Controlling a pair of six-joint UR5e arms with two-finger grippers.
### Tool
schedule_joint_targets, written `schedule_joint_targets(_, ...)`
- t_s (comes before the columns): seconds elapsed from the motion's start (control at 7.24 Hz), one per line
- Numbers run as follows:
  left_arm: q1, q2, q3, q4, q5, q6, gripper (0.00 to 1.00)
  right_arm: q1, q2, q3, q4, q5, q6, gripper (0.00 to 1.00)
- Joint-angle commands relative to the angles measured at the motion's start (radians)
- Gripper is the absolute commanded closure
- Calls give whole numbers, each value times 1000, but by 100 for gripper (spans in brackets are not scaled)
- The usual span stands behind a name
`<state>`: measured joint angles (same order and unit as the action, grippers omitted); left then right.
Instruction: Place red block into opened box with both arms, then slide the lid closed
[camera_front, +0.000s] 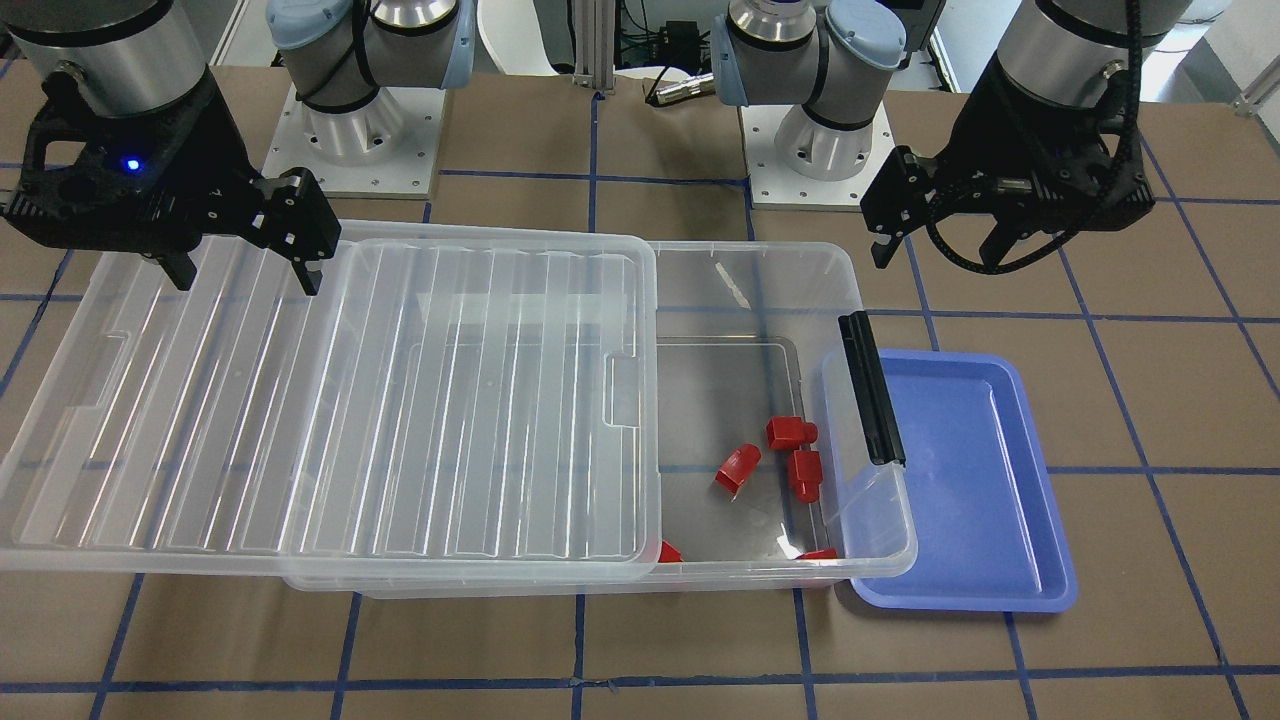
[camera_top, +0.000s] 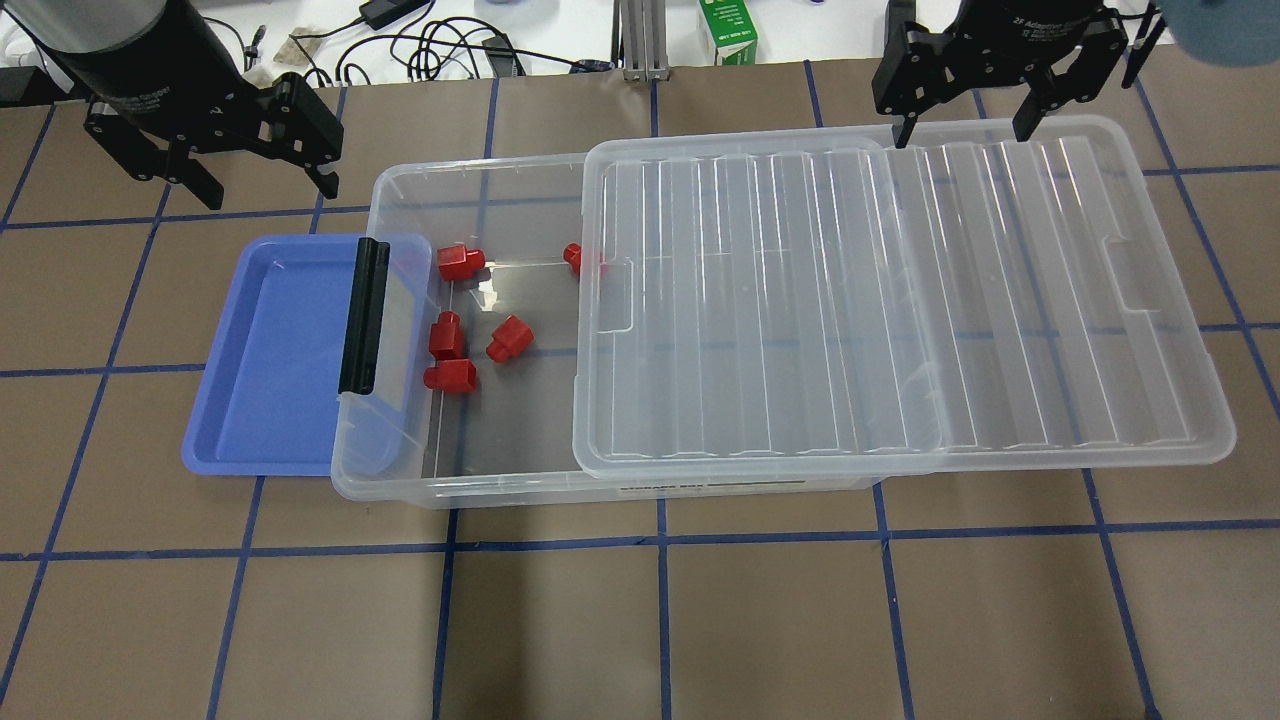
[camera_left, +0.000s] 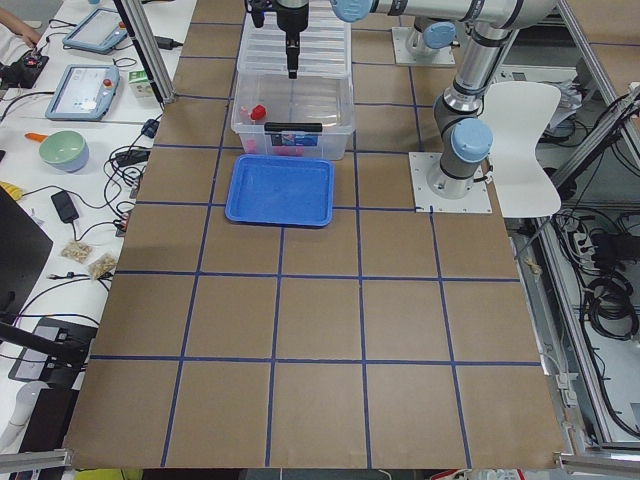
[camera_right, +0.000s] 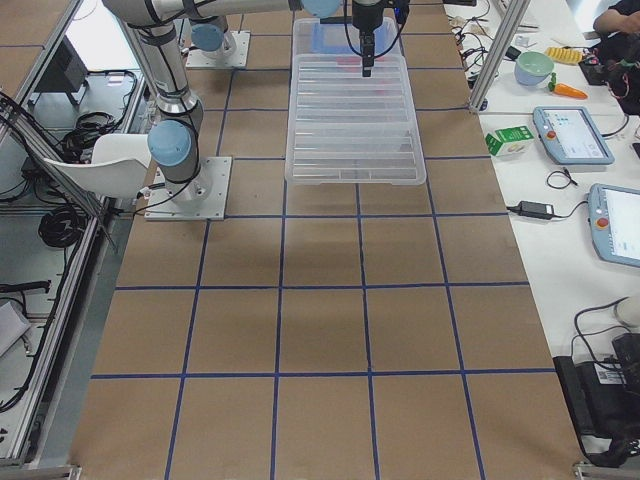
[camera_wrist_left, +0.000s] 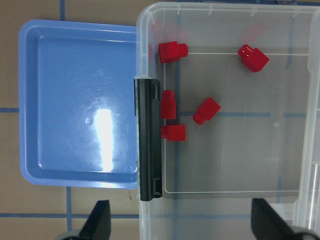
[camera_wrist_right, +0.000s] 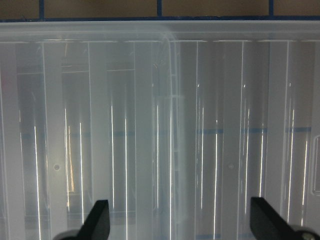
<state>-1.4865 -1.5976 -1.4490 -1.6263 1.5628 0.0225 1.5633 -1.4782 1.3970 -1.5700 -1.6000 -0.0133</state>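
Observation:
The clear box (camera_top: 470, 172) lies lengthwise on the table with its left end open. Several red blocks (camera_top: 451, 376) lie loose on its floor near the black latch bar (camera_top: 362, 315); one red block (camera_top: 575, 258) sits half under the lid's edge. The ribbed clear lid (camera_top: 900, 300) covers the rest of the box and overhangs its right end. My left gripper (camera_top: 270, 195) hangs open and empty high above the open end; its wrist view looks down on the blocks (camera_wrist_left: 172, 51). My right gripper (camera_top: 960, 138) hangs open and empty high above the lid (camera_wrist_right: 160, 125).
A shallow blue tray (camera_top: 270, 350) lies against the latch end of the box, partly under its rim, with nothing in it. Brown table with blue grid lines surrounds the box. Cables and a green carton (camera_top: 728, 30) lie at the far edge.

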Motion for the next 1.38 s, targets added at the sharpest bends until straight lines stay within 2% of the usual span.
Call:
schedule_joint_targets(0.0, 0, -7, 4, 2, -6, -41, 0, -146, 7, 2, -1, 3, -191, 0)
schedule_joint_targets(0.28, 0, -1, 6, 3, -4, -39, 0, -377, 7, 13, 1, 14, -442, 0)
schedule_joint_targets(0.55, 0, 4, 6, 2, -4, -39, 0, -513, 45, 39, -22, 17, -649, 2)
schedule_joint_targets(0.69, 0, 4, 6, 3, -4, -41, 0, -567, 76, 95, -94, 17, -660, 2)
schedule_joint_targets(0.97, 0, 4, 6, 3, -4, -41, 0, -592, 87, 262, -285, 17, -714, 0)
schedule_joint_targets(1.24, 0, 4, 4, 3, -4, -41, 0, -589, 84, 312, -305, 20, -711, 0)
